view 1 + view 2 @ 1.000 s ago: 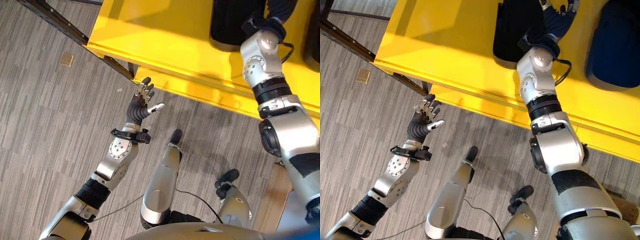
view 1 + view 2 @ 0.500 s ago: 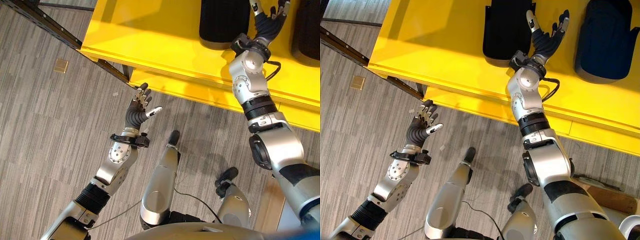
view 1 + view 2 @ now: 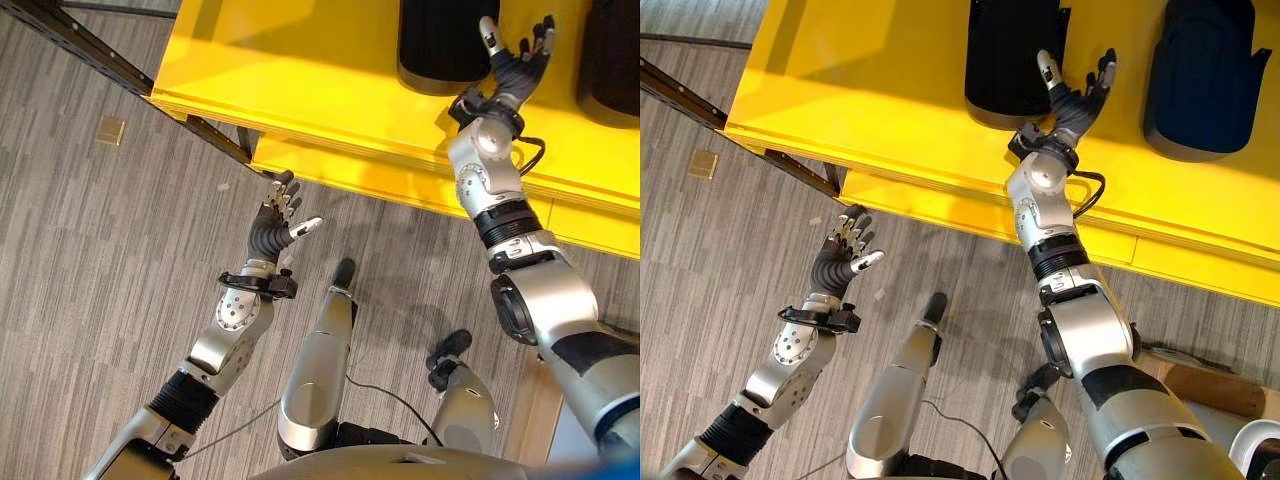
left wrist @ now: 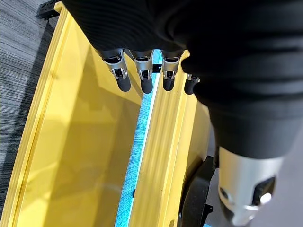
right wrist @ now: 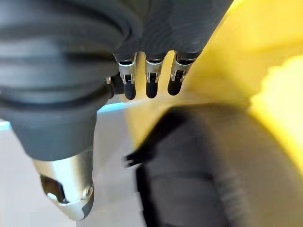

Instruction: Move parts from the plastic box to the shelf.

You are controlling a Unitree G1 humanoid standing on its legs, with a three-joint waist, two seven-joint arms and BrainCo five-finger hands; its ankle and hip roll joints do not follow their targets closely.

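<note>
The right hand (image 3: 1072, 95), fingers spread and empty, hangs just beside a black part (image 3: 1012, 55) on the yellow shelf (image 3: 890, 90), probably freshly placed. The left hand (image 3: 278, 215), also open, waits below.

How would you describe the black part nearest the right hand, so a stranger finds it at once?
Find the big yellow shelf. Two dark parts stand on it. Take the black part left of the open right hand; its neighbour on the other side of the hand is dark blue.
</note>
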